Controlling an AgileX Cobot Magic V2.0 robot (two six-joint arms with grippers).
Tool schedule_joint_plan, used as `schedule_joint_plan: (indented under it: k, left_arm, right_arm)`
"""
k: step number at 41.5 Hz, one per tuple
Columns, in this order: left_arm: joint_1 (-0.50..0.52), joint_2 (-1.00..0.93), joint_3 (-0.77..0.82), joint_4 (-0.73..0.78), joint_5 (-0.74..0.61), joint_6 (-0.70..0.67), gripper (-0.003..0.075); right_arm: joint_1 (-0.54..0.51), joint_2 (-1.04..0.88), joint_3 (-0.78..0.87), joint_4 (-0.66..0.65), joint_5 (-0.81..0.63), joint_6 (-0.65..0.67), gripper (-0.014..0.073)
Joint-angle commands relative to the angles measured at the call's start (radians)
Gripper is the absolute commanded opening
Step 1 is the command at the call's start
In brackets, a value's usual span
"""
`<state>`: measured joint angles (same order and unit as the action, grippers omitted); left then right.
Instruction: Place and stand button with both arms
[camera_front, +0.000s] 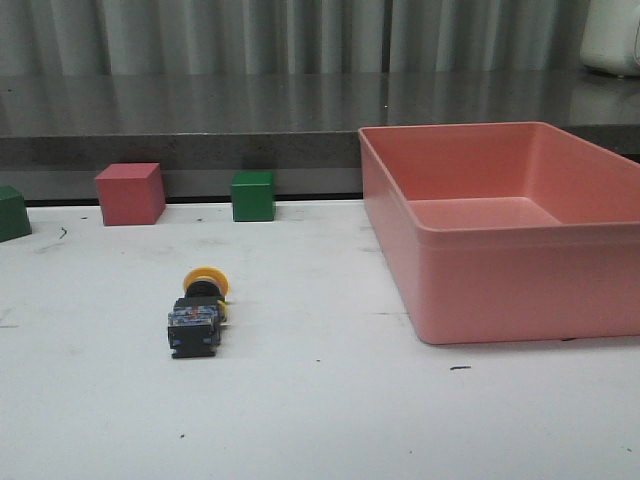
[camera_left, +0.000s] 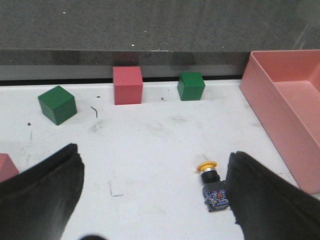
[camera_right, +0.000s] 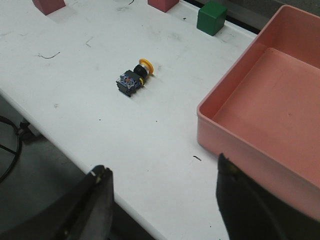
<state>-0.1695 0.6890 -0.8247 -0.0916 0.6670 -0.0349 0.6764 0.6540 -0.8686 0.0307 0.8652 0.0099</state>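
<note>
The button lies on its side on the white table, yellow cap toward the back, black-blue base toward the front. It also shows in the left wrist view and in the right wrist view. My left gripper is open and empty, held above the table, and the button lies well below its fingers. My right gripper is open and empty, above the table's front edge, well away from the button. Neither gripper shows in the front view.
A large pink bin stands at the right. At the back are a red cube and a green cube. Another green cube is at the far left. A red block sits at the left edge of the left wrist view.
</note>
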Motion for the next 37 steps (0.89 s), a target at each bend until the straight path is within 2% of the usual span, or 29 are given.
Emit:
schedule_joint_plan:
  k: [1, 7, 15, 23, 30, 37]
  left_arm:
    - [-0.058, 0.081, -0.079, -0.014, -0.053, -0.003, 0.0569]
    - [-0.157, 0.211, -0.131, 0.012, -0.049, -0.003, 0.0568]
    - [-0.227, 0.413, -0.221, -0.001, 0.002, -0.003, 0.0568]
    - [-0.251, 0.630, -0.342, -0.017, 0.088, -0.005, 0.0568]
    - [-0.251, 0.820, -0.462, -0.021, 0.200, -0.069, 0.0568]
    - [-0.251, 0.954, -0.547, -0.021, 0.233, -0.119, 0.0568]
  right_arm:
    - [-0.006, 0.000, -0.022, 0.002, -0.062, -0.005, 0.0468]
    - [-0.006, 0.000, -0.022, 0.002, -0.062, -0.005, 0.0468]
    - [-0.006, 0.000, -0.022, 0.002, -0.062, -0.005, 0.0468]
    - [-0.006, 0.000, -0.022, 0.002, -0.061, -0.005, 0.0468]
    - [-0.006, 0.000, -0.022, 0.002, -0.061, -0.005, 0.0468]
    - [-0.006, 0.000, -0.022, 0.002, -0.061, -0.005, 0.0468]
